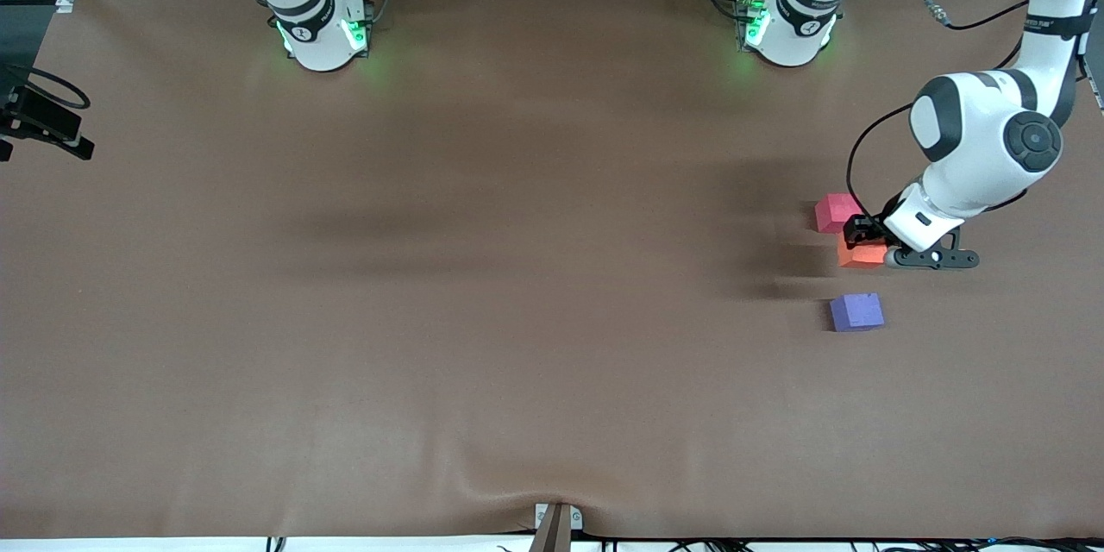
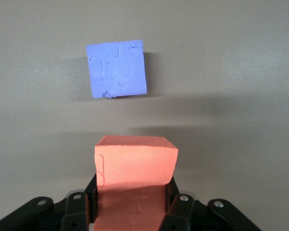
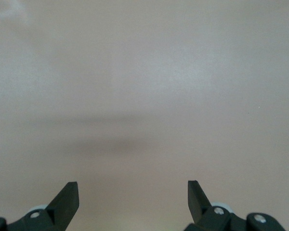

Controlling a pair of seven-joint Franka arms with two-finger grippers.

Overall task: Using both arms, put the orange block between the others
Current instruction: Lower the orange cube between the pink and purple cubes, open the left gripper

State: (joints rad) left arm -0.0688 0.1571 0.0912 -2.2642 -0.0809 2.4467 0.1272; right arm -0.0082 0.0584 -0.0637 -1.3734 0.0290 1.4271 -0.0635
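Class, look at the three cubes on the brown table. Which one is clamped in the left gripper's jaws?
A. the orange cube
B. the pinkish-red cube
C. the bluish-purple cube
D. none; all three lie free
A: the left gripper is shut on the orange cube, while the pinkish-red cube and the bluish-purple cube lie free on the table.

High front camera; wrist cameras face tabletop (image 1: 517, 276).

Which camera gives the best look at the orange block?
The left wrist view: the orange block is at its bottom middle, pinched in the left claw. The front view shows it small and partly hidden. The right wrist view misses it.
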